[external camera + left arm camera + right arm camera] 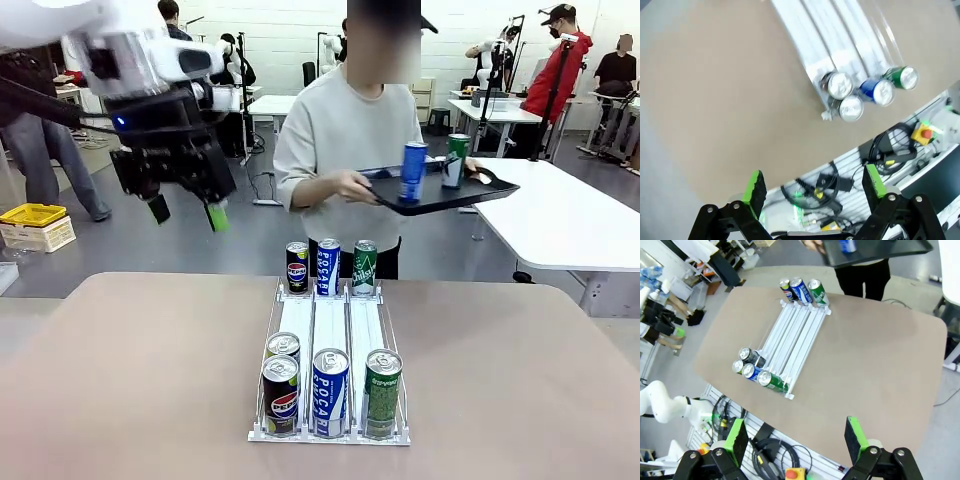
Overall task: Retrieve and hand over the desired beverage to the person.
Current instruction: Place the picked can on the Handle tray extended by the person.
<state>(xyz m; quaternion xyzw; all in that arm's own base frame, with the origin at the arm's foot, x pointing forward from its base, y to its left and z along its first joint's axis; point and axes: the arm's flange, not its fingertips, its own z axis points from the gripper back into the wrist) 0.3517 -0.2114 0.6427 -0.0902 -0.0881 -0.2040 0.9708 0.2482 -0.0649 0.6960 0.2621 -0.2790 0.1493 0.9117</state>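
**Seven cans on the rack, two more on the person's tray**

Seven cans stand in a clear three-lane rack (330,330) on the brown table (130,380). At the near end are two Pepsi cans (281,392) in the left lane, a blue Pocari can (330,390) in the middle lane and a green can (382,392) in the right lane. At the far end stand three more, a Pepsi, a blue and a green one.

Across the table the person (345,140) in a light grey sweatshirt holds a black tray (440,192) carrying an upright blue can (413,170) and a green can (457,158).

Above the table's far left hangs the left gripper (186,212), its green-padded fingers apart and holding nothing. From high over the table, the right gripper (797,440) looks down on the rack, jaws spread wide and empty.
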